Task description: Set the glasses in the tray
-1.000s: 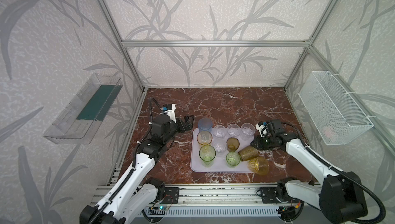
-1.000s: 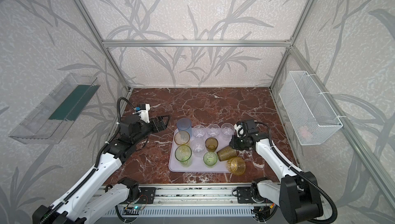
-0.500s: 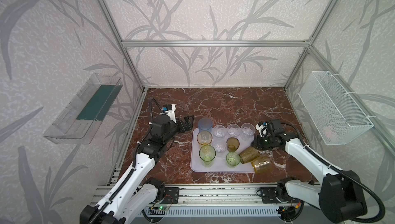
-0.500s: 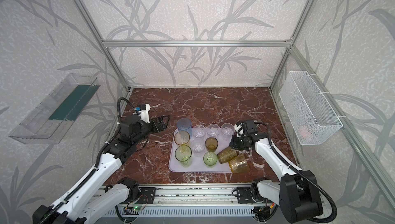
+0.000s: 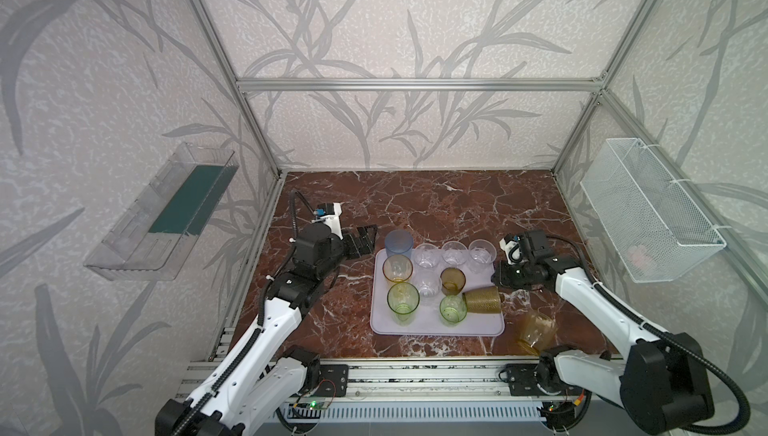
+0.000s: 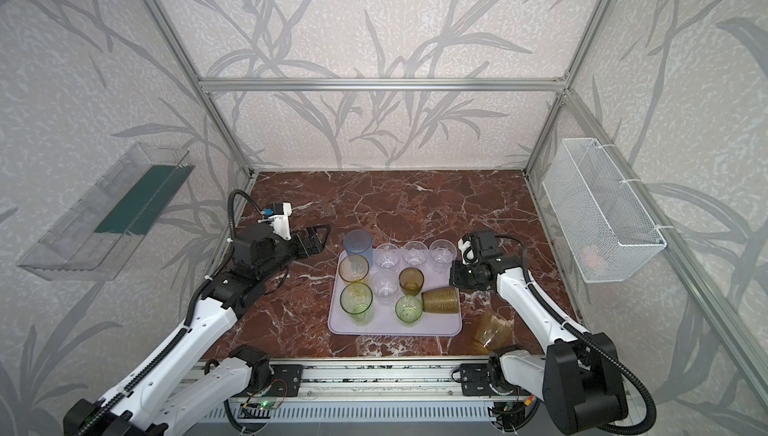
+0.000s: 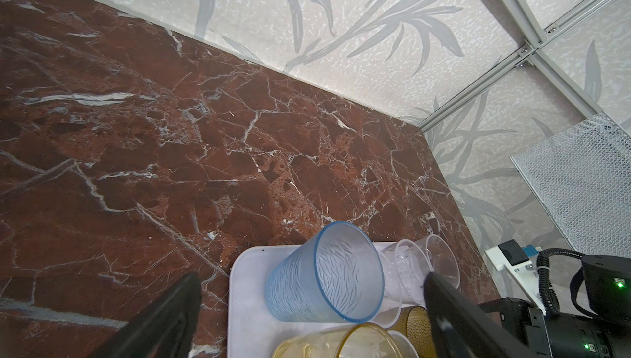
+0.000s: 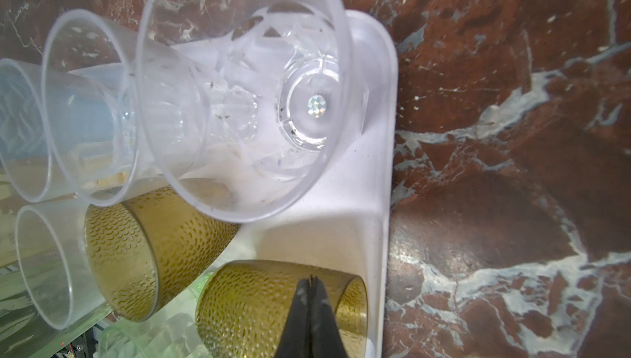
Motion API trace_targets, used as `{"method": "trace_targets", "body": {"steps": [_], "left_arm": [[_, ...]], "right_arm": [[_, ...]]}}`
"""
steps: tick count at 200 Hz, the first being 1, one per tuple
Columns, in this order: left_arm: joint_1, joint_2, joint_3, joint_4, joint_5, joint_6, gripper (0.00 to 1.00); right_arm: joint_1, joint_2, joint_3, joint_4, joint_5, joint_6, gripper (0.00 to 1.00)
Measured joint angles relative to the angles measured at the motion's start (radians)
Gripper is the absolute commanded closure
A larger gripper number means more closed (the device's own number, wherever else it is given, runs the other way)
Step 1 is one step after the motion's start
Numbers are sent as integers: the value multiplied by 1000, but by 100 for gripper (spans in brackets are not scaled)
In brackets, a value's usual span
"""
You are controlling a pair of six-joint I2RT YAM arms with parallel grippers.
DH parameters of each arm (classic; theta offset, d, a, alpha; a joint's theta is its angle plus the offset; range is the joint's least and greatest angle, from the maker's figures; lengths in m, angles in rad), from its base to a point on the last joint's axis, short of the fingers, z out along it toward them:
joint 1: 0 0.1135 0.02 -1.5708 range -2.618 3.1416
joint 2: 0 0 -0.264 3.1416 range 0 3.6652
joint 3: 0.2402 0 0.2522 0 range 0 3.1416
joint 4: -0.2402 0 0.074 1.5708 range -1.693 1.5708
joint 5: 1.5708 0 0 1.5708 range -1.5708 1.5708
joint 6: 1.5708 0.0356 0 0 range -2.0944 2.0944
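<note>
- Right fingers [image 8: 300,308]: pressed flat together, nothing between them.
- Your right gripper [image 5: 497,281] sits at the right edge of the tray [image 5: 424,328]. Its tips are by the end of the tipped olive-brown tumbler [image 5: 482,301] that faces that edge. You cannot tell from these views whether they touch.
- Left fingers [image 7: 164,315]: spread wide and empty.
- Your left gripper [image 5: 370,238] hangs over the marble table [image 5: 415,205], just left of the tray's far-left corner. In the wrist view the blue-grey tumbler [image 7: 324,277] shows between the two fingers, beyond the tips and apart from them.
- Ten glasses are on the tray.
- Far row: the blue-grey tumbler in the far-left corner, then three clear tumblers [image 5: 454,251] side by side.
- Middle: the upright amber tumbler [image 5: 397,269], a fourth clear tumbler [image 5: 428,284] and the upright brown tumbler [image 5: 452,279].
- Front: two green tumblers [image 5: 402,298].
- The tipped olive-brown tumbler lies on its side by the right rim, one end against the smaller green one.
- Off the tray: one loose amber tumbler [image 5: 536,330] lies tilted on the table past the tray's front-right corner, near the front rail. It is blurred in both top views.
</note>
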Motion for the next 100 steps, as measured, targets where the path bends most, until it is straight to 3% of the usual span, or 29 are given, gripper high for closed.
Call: {"method": "trace_targets", "body": {"steps": [88, 100], "left_arm": [[0, -5, 0, 0, -8, 0, 1], [0, -5, 0, 0, -8, 0, 1]], "right_arm": [[0, -8, 44, -7, 42, -4, 100], [0, -9, 50, -12, 48, -3, 82]]}}
